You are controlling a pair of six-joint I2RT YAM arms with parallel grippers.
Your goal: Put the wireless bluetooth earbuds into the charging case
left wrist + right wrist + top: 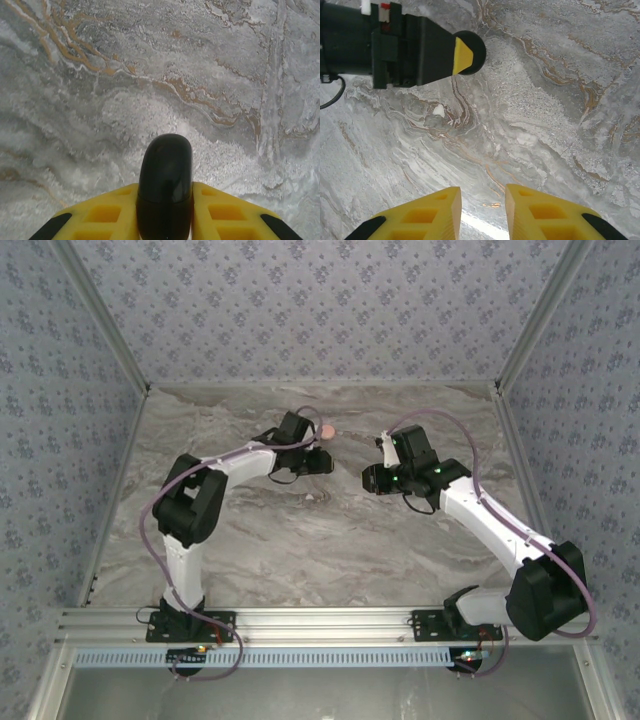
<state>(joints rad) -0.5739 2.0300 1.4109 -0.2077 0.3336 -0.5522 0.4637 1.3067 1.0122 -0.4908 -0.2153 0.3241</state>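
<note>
Grey marble with brown veins covers the table (300,540), and walls with blue patterned wallpaper stand around it on three sides. From above, both arms reach toward the middle of the table and their tips face each other, near but apart. The left gripper (326,462) is on the left of this gap and the right gripper (367,478) is on the right of it. The left gripper is closed on a black case (165,175), a smooth rounded piece with a thin seam across its lower part. In the left wrist view its two yellow fingers (110,212) press on both sides of the case, and the rounded end of the case sticks out beyond them, above the marble. The right wrist view shows the same grip from the side: the case (472,50) sits at the tip of the left gripper, behind one yellow finger, and does not touch the table. The yellow fingers (432,212) of the right gripper stand apart with only marble between them. A small white bit (438,110) lies on the table below the left gripper; I cannot tell what it is. A round pink piece (327,430) lies on the table just beyond the left gripper, on the far side.
</note>
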